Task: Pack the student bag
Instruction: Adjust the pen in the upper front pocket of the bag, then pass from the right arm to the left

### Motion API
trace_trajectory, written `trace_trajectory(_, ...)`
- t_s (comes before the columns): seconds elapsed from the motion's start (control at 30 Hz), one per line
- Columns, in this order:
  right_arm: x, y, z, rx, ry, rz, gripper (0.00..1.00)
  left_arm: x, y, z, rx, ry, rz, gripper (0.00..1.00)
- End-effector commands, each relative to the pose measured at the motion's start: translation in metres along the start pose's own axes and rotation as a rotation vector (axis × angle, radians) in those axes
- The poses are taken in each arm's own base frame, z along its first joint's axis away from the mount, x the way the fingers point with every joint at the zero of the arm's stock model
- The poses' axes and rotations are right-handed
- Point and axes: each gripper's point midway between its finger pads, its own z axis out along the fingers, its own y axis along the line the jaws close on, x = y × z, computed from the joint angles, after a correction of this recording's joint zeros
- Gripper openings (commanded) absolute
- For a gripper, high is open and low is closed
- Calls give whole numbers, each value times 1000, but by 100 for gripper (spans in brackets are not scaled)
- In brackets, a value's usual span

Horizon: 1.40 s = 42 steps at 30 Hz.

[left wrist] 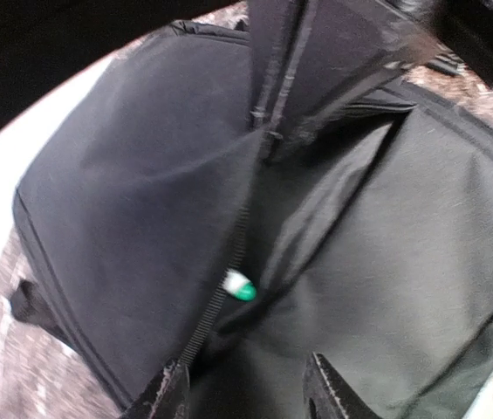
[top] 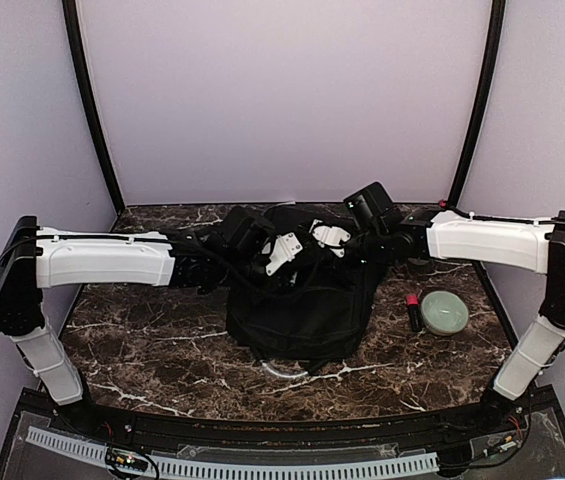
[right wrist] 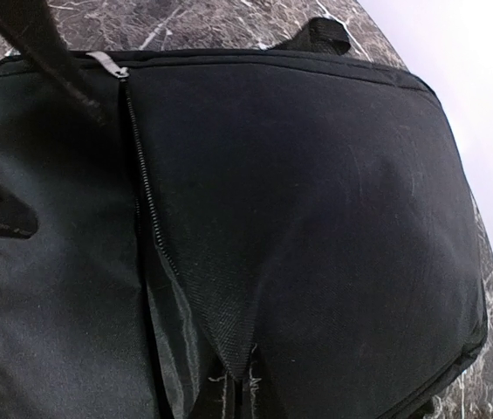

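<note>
The black student bag (top: 302, 305) lies flat in the middle of the marble table, its zip opening partly apart. My right gripper (top: 330, 238) is over the bag's far part and is shut on the edge of the bag's fabric, which tents up to the jaws in the right wrist view (right wrist: 246, 384). My left gripper (top: 280, 255) hovers open just above the opening, the zip line between its fingertips (left wrist: 169, 394). A small green and white thing (left wrist: 239, 285) shows inside the gap. The bag fills the left wrist view (left wrist: 124, 192) and the right wrist view (right wrist: 316, 192).
A pale green bowl (top: 444, 312) and a small red and black item (top: 414, 312) stand right of the bag. A grey loop (top: 280, 370) sticks out at the bag's near edge. A grey zip pull (right wrist: 106, 63) sits at the zip's far end. Purple walls close in.
</note>
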Motion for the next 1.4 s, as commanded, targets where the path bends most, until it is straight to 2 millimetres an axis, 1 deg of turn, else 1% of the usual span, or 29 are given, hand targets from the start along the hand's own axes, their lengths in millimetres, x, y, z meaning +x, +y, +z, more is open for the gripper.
trace_trajectory(0.0,-20,3,-3,-17,-84,-22,0,-23,13,14,-95,-104,136,47)
trace_trajectory(0.07,-20,5,-3,-29,-87,-23,0,-26,16,11,-121,-150,150,46)
trace_trajectory(0.13,-20,6,-3,-32,-88,-22,0,-31,17,1,-130,-205,157,46)
trace_trajectory(0.2,-19,5,-2,-32,-87,-21,0,-32,12,-8,-113,-244,188,47)
trace_trajectory(0.43,-17,2,0,-68,-98,21,0,-18,6,-14,-112,-282,301,47)
trace_trajectory(0.53,-17,3,1,-86,-102,30,0,-17,17,-4,-180,-262,309,47)
trace_trajectory(0.7,-19,7,1,-116,-111,37,0,-27,29,7,-276,-280,343,47)
trace_trajectory(0.77,-20,7,-2,-125,-120,42,0,-28,28,10,-281,-295,367,47)
trace_trajectory(0.9,-22,1,-8,-130,-147,72,0,-25,19,21,-247,-296,396,47)
trace_trajectory(0.97,-21,-1,-9,-143,-155,86,0,-23,24,29,-280,-271,398,46)
trace_trajectory(1.03,-20,-1,-9,-157,-158,92,0,-23,35,33,-358,-259,406,45)
trace_trajectory(1.07,-20,1,-9,-177,-165,95,0,-24,39,35,-389,-258,410,44)
trace_trajectory(1.1,-20,4,-11,-201,-173,103,0,-27,45,36,-430,-254,409,41)
trace_trajectory(1.13,-20,7,-12,-238,-189,111,0,-27,47,41,-438,-238,409,37)
trace_trajectory(1.2,-19,8,-14,-283,-204,137,0,-29,46,49,-410,-200,394,29)
trace_trajectory(1.23,-18,7,-15,-298,-199,150,0,-32,47,49,-402,-194,378,25)
trace_trajectory(1.27,-17,5,-18,-310,-188,164,2,-33,47,49,-395,-192,354,20)
trace_trajectory(1.3,-17,2,-22,-321,-178,176,10,-34,48,47,-392,-191,337,15)
trace_trajectory(1.33,-16,-2,-28,-323,-161,183,20,-33,48,45,-387,-187,319,11)
trace_trajectory(1.37,-12,-5,-33,-324,-138,185,26,-32,48,42,-381,-188,300,7)
